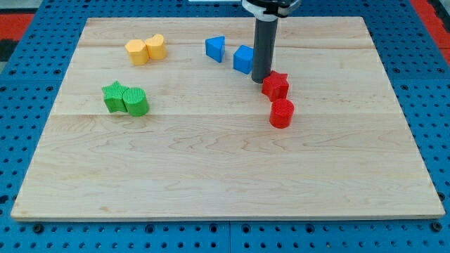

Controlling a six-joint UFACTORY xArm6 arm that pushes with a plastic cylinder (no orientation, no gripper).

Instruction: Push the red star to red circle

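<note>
The red star (276,85) lies right of the board's middle, just above the red circle (281,113), with no visible gap between them. My tip (260,79) stands on the board at the star's upper left edge, touching or nearly touching it. The dark rod rises from there to the view's top, with the blue cube (243,59) just to its left.
A blue triangle (215,48) lies left of the blue cube. Two yellow blocks (145,49) sit at the upper left. A green star (114,95) and a green cylinder (136,102) touch at the left. The wooden board (225,176) rests on a blue pegboard.
</note>
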